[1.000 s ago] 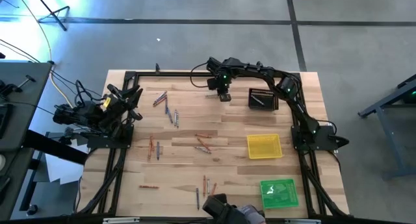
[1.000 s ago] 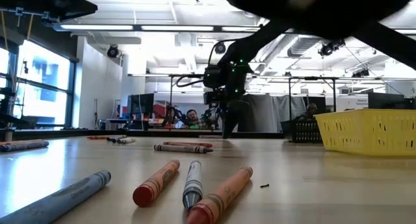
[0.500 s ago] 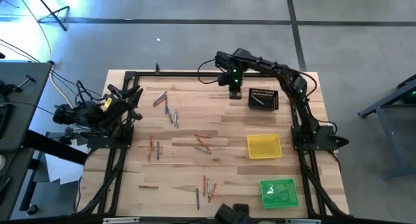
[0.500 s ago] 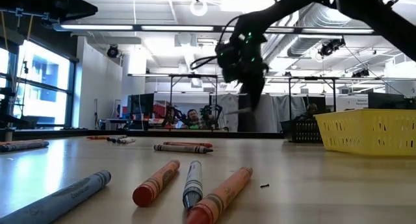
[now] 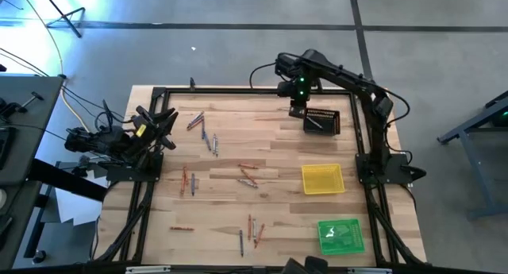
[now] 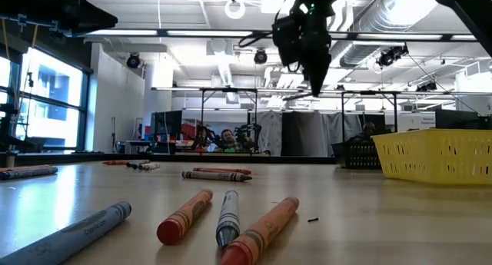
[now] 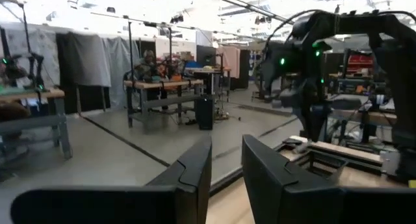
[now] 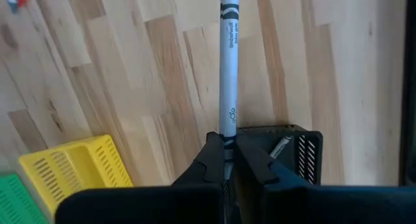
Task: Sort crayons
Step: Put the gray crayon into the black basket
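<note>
Grey crayon (image 8: 229,68) sticks out from the right pincer (image 8: 227,160), clamped tight, above the black tray (image 8: 300,143).

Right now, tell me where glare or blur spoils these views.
Low view: bright ceiling lights glare behind the right gripper, which reads as a dark silhouette; the nearest crayons are soft. Left wrist view: the right arm looks smeared. Right wrist view: sharp, the grey crayon between the fingers shows its label. High view: glare at the top left corner.

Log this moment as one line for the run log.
right gripper: shut on grey crayon, raised beside black tray | left gripper: idle at table's left edge | loose crayons on table
</note>
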`<state>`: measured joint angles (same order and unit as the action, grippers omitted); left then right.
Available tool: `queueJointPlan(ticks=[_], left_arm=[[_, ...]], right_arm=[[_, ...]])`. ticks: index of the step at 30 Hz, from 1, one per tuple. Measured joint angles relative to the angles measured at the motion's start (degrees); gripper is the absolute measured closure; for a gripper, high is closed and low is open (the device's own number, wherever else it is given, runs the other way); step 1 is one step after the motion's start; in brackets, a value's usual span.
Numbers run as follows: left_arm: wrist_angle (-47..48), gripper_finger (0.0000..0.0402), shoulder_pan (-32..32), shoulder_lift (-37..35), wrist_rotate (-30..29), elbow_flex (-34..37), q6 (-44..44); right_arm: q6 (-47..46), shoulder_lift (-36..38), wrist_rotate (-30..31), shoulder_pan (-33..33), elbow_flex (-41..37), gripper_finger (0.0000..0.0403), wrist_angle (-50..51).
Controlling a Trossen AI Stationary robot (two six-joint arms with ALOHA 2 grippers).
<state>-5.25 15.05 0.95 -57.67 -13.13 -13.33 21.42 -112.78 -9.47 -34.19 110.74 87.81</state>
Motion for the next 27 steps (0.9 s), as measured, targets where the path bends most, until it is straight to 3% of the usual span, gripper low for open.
queueJointPlan(ticks=[7, 10, 15, 22, 27], left_arm=[[8.07, 0.0328, 0.02, 0.02, 0.08, 0.00, 10.90], [11.65, 0.0328, 0.02, 0.02, 0.11, 0.00, 16.10], [13.28, 0.0328, 0.02, 0.13, 1.56, 0.00, 20.77], [10.83, 0.0328, 0.02, 1.34, 1.51, 0.00, 19.55], [6.45, 0.0328, 0.02, 2.41, 1.43, 0.00, 15.82]], right_arm=[[-0.62, 0.93, 0.24, -1.49, -0.50, 0.0403, -0.02], [-0.61, 2.27, 1.73, -2.06, -5.47, 0.0403, -0.42], [-1.01, 9.67, 4.39, -4.06, -21.36, 0.0403, -4.82], [-1.06, 25.03, 3.21, -6.73, -46.44, 0.0403, -28.40], [-3.64, 32.35, 7.88, -7.46, -59.33, 0.0403, -45.26]])
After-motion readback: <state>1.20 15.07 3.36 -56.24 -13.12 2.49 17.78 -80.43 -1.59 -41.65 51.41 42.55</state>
